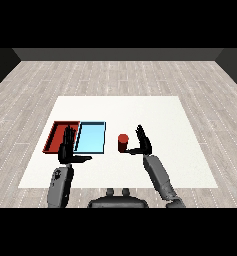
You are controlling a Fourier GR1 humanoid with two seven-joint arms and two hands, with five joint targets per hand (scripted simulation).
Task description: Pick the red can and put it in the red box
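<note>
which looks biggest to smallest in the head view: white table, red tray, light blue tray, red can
1. white table, by far the largest.
2. red tray and light blue tray: they look about alike; the left hand covers part of the red one, so no ranking.
3. red can, the smallest.

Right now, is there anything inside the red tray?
The visible floor of the red tray holds nothing. The left hand, fingers straight, covers its near right corner, so that part cannot be checked. The red can stands on the table, outside both trays.
</note>
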